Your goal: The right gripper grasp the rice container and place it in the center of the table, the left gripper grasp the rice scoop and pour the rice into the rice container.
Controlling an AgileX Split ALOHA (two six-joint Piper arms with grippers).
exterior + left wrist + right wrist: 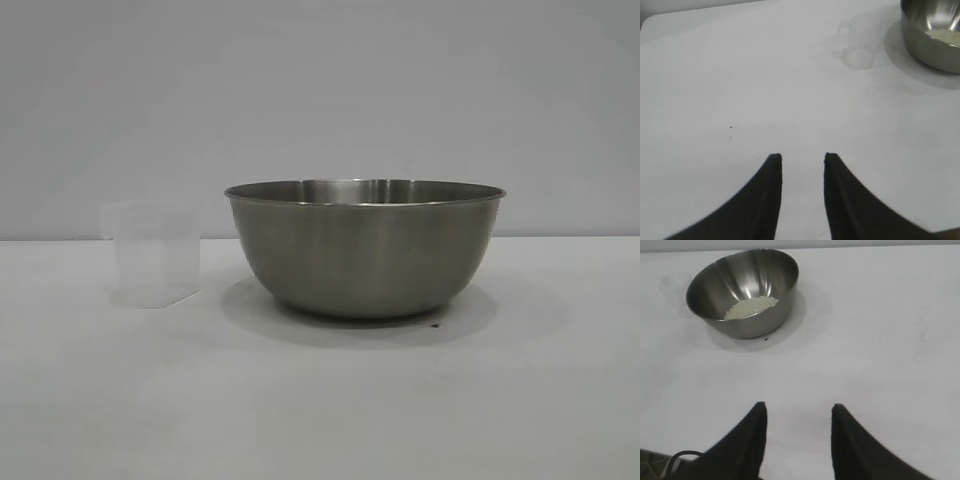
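The rice container (364,247), a large steel bowl, stands on the white table (320,400) near the middle. Rice (750,306) lies in its bottom, as the right wrist view shows. The rice scoop (153,253), a clear plastic cup, stands upright to the bowl's left and looks empty. It also shows faintly in the left wrist view (858,41), beside the bowl (932,32). My left gripper (802,159) is open and empty over bare table, well short of the scoop. My right gripper (798,410) is open and empty, well back from the bowl (742,290). Neither gripper shows in the exterior view.
A small dark speck (434,323) lies on the table by the bowl's base. A plain grey wall stands behind the table. A cable (682,456) shows by the table edge in the right wrist view.
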